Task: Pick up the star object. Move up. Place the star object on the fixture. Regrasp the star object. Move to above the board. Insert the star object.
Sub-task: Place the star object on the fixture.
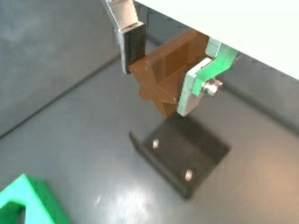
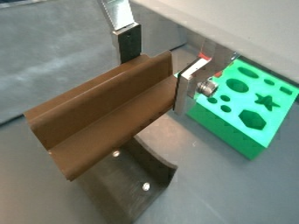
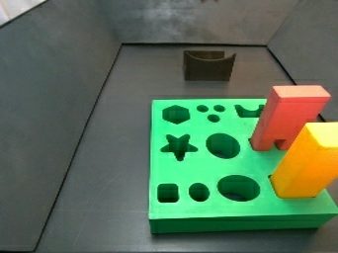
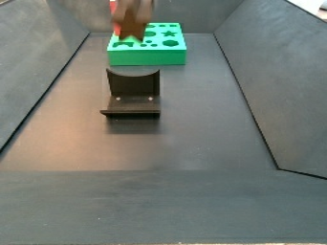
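My gripper [image 1: 163, 77] is shut on the star object [image 1: 163, 74], a dark-brown ridged bar, with one silver finger on each side. In a wrist view the gripper [image 2: 156, 70] holds the star object [image 2: 100, 109] near one end, so the bar sticks out long to one side. The bar hangs in the air above the fixture [image 1: 181, 153], apart from it. The fixture also shows in the other views [image 2: 140, 171] [image 3: 208, 65] [image 4: 132, 93]. The green board [image 3: 199, 212] lies beyond the fixture [image 2: 251, 109] [image 4: 147, 53]. In both side views the gripper is not clearly seen.
A red block [image 3: 284, 119] and a yellow-orange block [image 3: 306, 158] stand upright in the board. A corner of the board shows in a wrist view [image 1: 24, 201]. Grey walls close in the dark floor on both sides.
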